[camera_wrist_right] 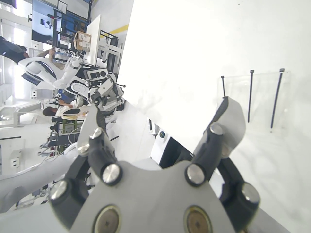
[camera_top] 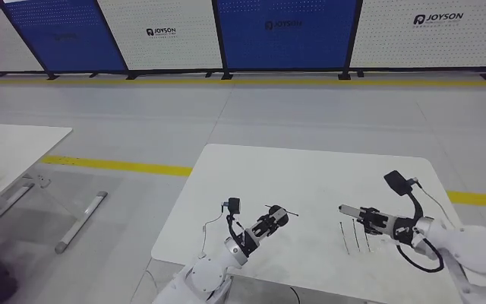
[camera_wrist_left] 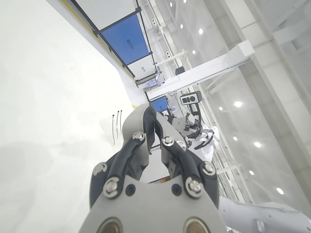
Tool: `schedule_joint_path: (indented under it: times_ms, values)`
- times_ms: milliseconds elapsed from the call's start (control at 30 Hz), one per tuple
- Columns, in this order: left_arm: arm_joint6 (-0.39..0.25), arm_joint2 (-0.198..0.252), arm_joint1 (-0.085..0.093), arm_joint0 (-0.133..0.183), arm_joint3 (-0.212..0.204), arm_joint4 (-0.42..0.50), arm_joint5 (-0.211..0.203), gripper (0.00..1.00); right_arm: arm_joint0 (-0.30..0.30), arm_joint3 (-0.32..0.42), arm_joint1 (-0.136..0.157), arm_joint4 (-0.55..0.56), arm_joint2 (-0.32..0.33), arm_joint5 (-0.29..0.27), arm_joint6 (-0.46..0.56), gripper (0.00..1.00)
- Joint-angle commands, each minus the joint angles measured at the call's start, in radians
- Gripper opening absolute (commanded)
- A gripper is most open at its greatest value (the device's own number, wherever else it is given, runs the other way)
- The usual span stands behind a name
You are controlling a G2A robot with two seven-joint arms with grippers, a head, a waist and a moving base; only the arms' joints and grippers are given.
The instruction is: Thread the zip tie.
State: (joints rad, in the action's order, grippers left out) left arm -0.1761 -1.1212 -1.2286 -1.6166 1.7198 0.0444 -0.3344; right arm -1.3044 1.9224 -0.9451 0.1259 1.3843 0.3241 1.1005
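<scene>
- White table: both arms sit low over its near half.
- Right gripper: fingers spread wide, empty, just beside three loose zip ties. Its wrist view reveals a clear sheet beneath them.
- Left gripper: pinched closed, seemingly on a zip tie.

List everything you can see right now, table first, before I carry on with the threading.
table: one, white, under both arms
loose zip ties: three, black, side by side on the clear sheet
clear sheet: one, see-through, flat on the table
held zip tie: one, black, gripped above the table
second table: one, white, beyond the work table's left side
wall panels: several, blue and white, far side of the floor
left arm: white and black, jaws shut on the held zip tie
right arm: white and black, jaws open by the loose zip ties
</scene>
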Motion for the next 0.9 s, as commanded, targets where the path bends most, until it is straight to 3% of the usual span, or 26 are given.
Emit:
schedule_joint_path:
  times_ms: [0, 167, 233, 300, 500, 567, 667, 867]
  values:
    - [0.000, 0.000, 0.000, 0.000, 0.000, 0.000, 0.000, 0.00, -0.001, 0.000, 0.000, -0.002, 0.000, -0.001, 0.000, 1.00]
    - [0.000, 0.000, 0.000, 0.000, 0.000, 0.000, 0.000, 0.00, -0.001, 0.000, 0.000, -0.002, 0.000, -0.001, 0.000, 1.00]
    - [0.000, 0.000, 0.000, 0.000, 0.000, 0.000, 0.000, 0.00, 0.002, -0.005, 0.003, 0.000, -0.024, -0.083, 0.070, 1.00]
    - [0.000, 0.000, 0.000, 0.000, 0.000, 0.000, 0.000, 0.00, 0.013, -0.010, 0.011, 0.095, -0.022, -0.080, 0.092, 1.00]
    - [0.000, 0.000, 0.000, 0.000, 0.000, 0.000, 0.000, 0.00, 0.048, 0.039, 0.038, 0.240, 0.014, -0.065, 0.283, 1.00]
    - [0.000, 0.000, 0.000, 0.000, 0.000, 0.000, 0.000, 0.00, 0.061, 0.030, 0.047, 0.292, -0.009, -0.063, 0.290, 1.00]
    - [0.000, 0.000, 0.000, 0.000, 0.000, 0.000, 0.000, 0.00, 0.097, -0.007, 0.070, 0.416, -0.111, -0.089, 0.290, 1.00]
    - [0.000, 0.000, 0.000, 0.000, 0.000, 0.000, 0.000, 0.00, 0.097, -0.007, 0.070, 0.416, -0.111, -0.089, 0.290, 1.00]
